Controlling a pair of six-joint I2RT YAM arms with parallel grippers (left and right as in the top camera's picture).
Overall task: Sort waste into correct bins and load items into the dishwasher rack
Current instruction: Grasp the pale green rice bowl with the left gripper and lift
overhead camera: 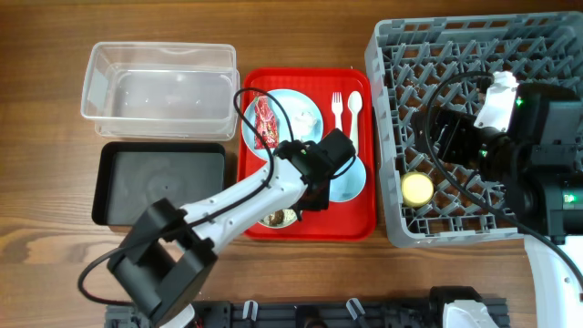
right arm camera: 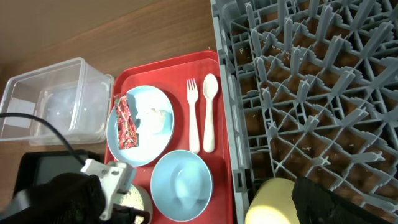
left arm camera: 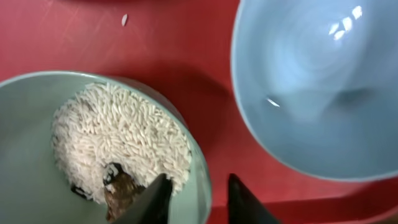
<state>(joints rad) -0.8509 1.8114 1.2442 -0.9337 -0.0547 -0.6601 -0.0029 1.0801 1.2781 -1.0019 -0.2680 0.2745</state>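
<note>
While left gripper (left arm camera: 198, 202) fingers are set apart, one each side of pale green bowl (left arm camera: 25, 124) rim, bowl is half hidden by arm, mid-worktop near front edge. Rice (left arm camera: 124, 137) seen inside. Right gripper (right arm camera: 329, 199) mostly cut off beside yellow cup (right arm camera: 273, 202) in rack (right arm camera: 298, 93), right edge; open, holding nothing.

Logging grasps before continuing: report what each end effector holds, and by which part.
Left end effector straddles the pale green bowl's rim, jaws closing, not yet gripping. Right end effector: the yellow cup sits beside one finger; nothing is held.
</note>
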